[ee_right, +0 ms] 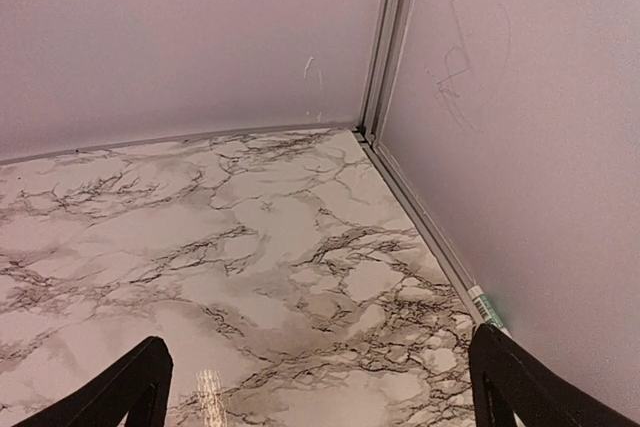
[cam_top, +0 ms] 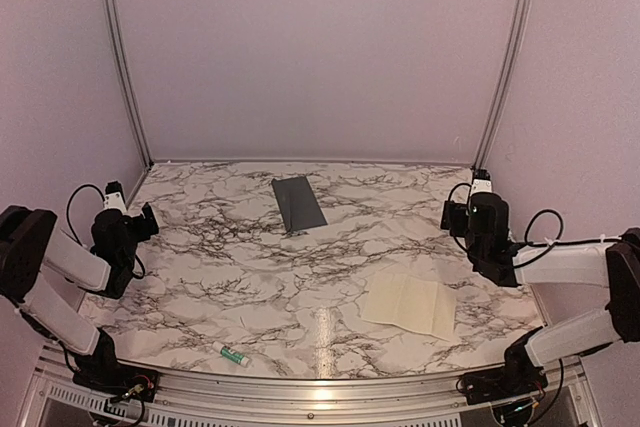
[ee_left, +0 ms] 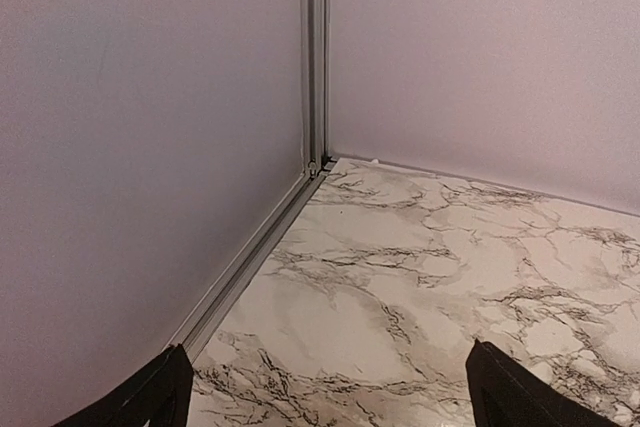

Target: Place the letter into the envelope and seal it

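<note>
right, top camera first: the envelope (cam_top: 298, 203) lies flat on the marble table (cam_top: 230, 267), towards the far side and about mid-width, a dark grey rectangle with its long side running roughly near to far, a touch skewed. the letter (cam_top: 410, 304) lies flat at the near right, cream, faint fold creases showing across it, well apart from the envelope. neither arm touches either one. a small white-and-green tube (cam_top: 231, 354) lies close to the near edge, left of centre. the left gripper (cam_top: 148, 219) hangs over the left side of the table, pointing towards the far wall. the right gripper (cam_top: 455, 215) mirrors it over the right side, with the letter lying near of it. from up here i cannot tell how either pair of jaws stands.

now the left wrist camera: it looks at the far left corner, where a metal rail (ee_left: 315, 57) runs up between two pale walls. the left gripper (ee_left: 330, 399) has its black fingertips (ee_left: 165, 395) at the bottom corners of the view, jaws spread wide, only bare marble between them.

over to the right wrist camera: the far right corner, another rail (ee_right: 388, 47) rising between the walls, and a faint pencil scribble (ee_right: 465, 57) on the right-hand wall. a small green-and-white label (ee_right: 485, 307) sits at the foot of that wall. the right gripper (ee_right: 320, 392) is parted wide too, black fingertips (ee_right: 140, 387) far apart, gripping nothing, just marble between them.
</note>
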